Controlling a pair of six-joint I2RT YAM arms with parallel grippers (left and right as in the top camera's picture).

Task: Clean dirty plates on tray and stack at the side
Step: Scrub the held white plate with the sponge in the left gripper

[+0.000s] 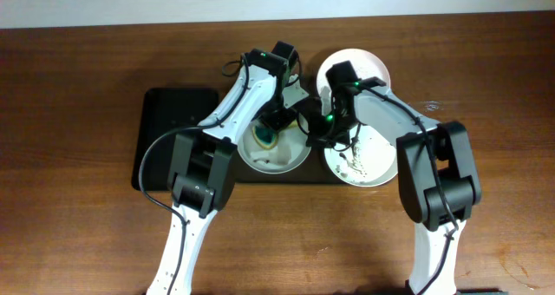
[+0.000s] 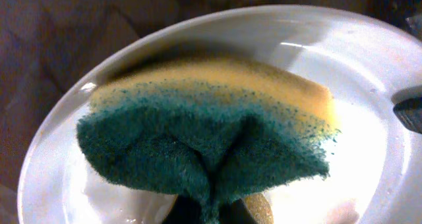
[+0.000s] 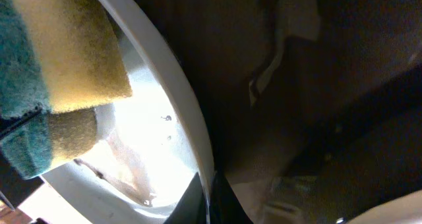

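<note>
Left jaws press a pinched sponge (image 2: 211, 138) onto the plate (image 2: 369, 72); right jaws clamp its rim; we risk wrenching it loose.

Seen from above, the left arm (image 1: 232, 104) and the right arm (image 1: 386, 113) are built alike, with slim white tapered links joined by blocky black joint housings. A thin black cable (image 1: 149, 169) loops wide beside the left arm's elbow. Green lights (image 1: 355, 88) glow on the right arm's wrist. The left gripper (image 1: 276, 120) and right gripper (image 1: 317, 135) appear black, though shadow blurs their detail.
</note>
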